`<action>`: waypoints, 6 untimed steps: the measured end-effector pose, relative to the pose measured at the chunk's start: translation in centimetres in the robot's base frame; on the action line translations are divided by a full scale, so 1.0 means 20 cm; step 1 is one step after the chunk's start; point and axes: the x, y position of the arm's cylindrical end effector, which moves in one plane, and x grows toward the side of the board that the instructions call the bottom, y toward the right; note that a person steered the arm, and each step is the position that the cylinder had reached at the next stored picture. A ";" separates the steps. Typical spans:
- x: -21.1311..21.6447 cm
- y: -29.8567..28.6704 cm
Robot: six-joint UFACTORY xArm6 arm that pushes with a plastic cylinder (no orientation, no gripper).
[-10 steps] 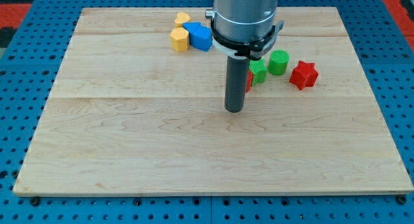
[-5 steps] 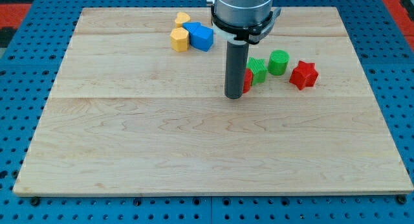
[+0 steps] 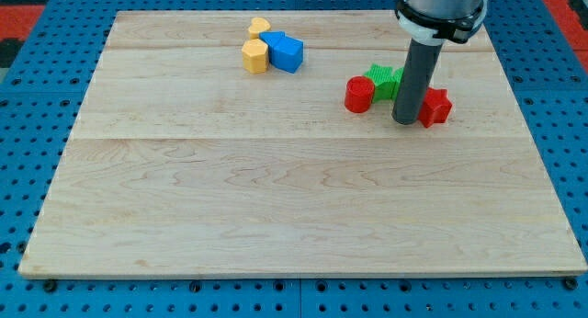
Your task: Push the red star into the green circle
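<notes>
The red star [image 3: 436,107] lies at the view's right on the wooden board [image 3: 276,208]. My tip [image 3: 405,121] stands just to the star's left, touching or nearly touching it. The rod hides the green circle; only a green edge shows at the rod's left, next to a ribbed green block [image 3: 380,79]. A red cylinder [image 3: 359,94] sits left of the rod.
A yellow heart [image 3: 259,27], a yellow hexagonal block [image 3: 254,55] and a blue block [image 3: 286,51] are clustered near the view's top. Blue pegboard surrounds the board.
My rod has moved from the left of the red cylinder to the right, now standing between the green blocks and the red star. The red cylinder is now uncovered.
</notes>
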 end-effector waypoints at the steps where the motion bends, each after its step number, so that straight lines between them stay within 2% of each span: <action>1: 0.07 0.00; 2: 0.10 0.20; 3: 0.05 0.27; 5: -0.36 0.14; 6: -0.33 0.14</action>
